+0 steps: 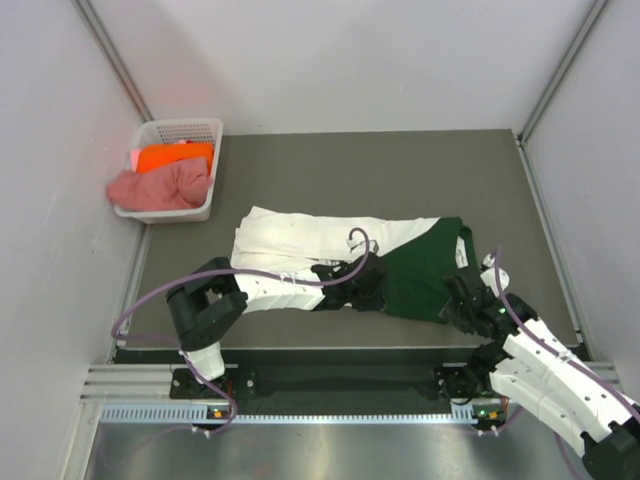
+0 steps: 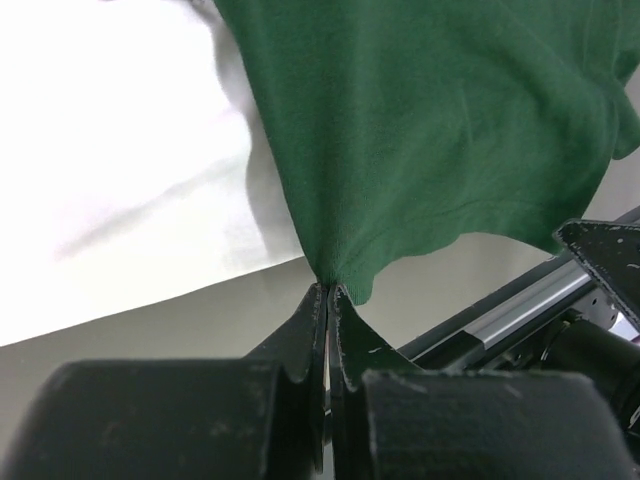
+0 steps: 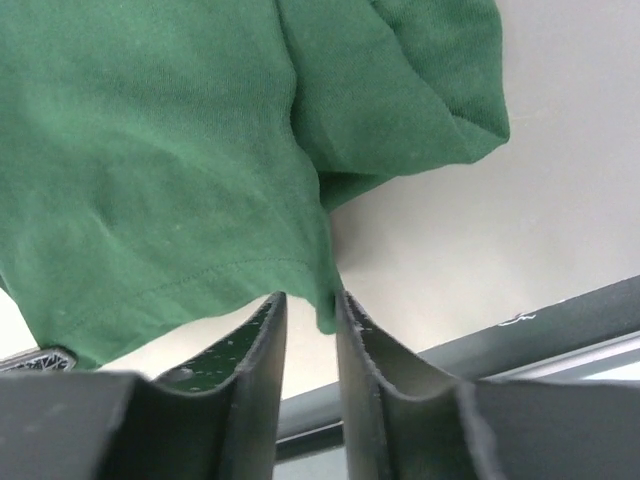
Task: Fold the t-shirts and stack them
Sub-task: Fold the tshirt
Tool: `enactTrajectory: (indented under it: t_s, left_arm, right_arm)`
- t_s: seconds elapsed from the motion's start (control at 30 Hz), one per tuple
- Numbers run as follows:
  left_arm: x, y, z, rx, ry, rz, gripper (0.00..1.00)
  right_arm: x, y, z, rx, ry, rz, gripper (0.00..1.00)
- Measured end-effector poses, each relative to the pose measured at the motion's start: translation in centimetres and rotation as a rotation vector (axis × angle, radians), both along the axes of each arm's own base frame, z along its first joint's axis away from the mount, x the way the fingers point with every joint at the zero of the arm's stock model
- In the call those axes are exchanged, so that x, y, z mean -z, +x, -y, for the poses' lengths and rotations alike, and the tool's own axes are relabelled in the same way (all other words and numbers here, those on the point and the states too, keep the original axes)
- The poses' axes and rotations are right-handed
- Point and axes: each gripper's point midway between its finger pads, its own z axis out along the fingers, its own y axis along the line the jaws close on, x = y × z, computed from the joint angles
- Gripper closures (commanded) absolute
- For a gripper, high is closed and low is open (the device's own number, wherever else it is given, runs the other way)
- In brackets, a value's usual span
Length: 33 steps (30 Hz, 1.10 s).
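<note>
A white t-shirt lies spread across the table, and a dark green t-shirt lies over its right part (image 1: 420, 270). My left gripper (image 1: 368, 292) is at the green shirt's near edge, and the left wrist view shows this gripper (image 2: 327, 287) shut on a pinch of the green cloth (image 2: 430, 130). My right gripper (image 1: 458, 300) is at the green shirt's near right corner. The right wrist view has this gripper (image 3: 309, 296) with its jaws apart, the tip of the green hem (image 3: 322, 300) hanging between them against the right finger. An orange t-shirt (image 1: 172, 157) and a pink t-shirt (image 1: 155, 187) lie in the basket.
A white lattice basket (image 1: 212, 135) stands at the back left corner of the table. The arms' mounting rail (image 1: 330, 380) runs along the near edge. White walls close in the left, right and back sides.
</note>
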Motion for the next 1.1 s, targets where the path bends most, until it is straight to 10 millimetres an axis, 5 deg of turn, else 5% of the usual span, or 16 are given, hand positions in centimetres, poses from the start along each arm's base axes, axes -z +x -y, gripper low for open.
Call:
enactTrajectory:
  t_s: [0.13, 0.17, 0.2, 0.3, 0.6, 0.73, 0.9, 1.1]
  left_arm:
    - [0.0, -0.2, -0.4, 0.000, 0.003, -0.002, 0.97]
    - [-0.1, -0.3, -0.5, 0.000, 0.002, -0.001, 0.76]
    - [-0.2, -0.3, -0.7, 0.003, 0.003, 0.004, 0.68]
    - [-0.7, -0.4, -1.2, 0.000, 0.005, 0.009, 0.53]
    - [-4.7, 0.3, -3.5, -0.017, -0.012, 0.084, 0.44]
    - [-8.4, 3.3, -7.1, -0.086, -0.045, 0.145, 0.44]
    - [-12.2, 7.4, -15.6, -0.258, -0.051, 0.237, 0.45]
    - [-14.6, 7.5, -21.1, -0.334, -0.045, 0.299, 0.45]
  right_arm:
    - [-0.1, 0.1, 0.0, 0.009, 0.010, 0.008, 0.54]
    - [-0.2, 0.1, 0.0, 0.010, 0.012, 0.014, 0.49]
    - [-0.3, 0.1, -0.1, 0.012, 0.016, 0.022, 0.45]
    - [-1.0, 0.4, -0.1, 0.016, 0.023, 0.042, 0.44]
    - [-1.7, 2.3, -0.8, 0.038, 0.012, 0.046, 0.52]
    - [-1.2, 3.3, -1.1, 0.059, 0.005, 0.052, 0.52]
    - [0.1, 4.7, -1.8, 0.090, 0.009, 0.043, 0.50]
    - [2.9, 5.0, -1.7, 0.137, 0.009, -0.013, 0.51]
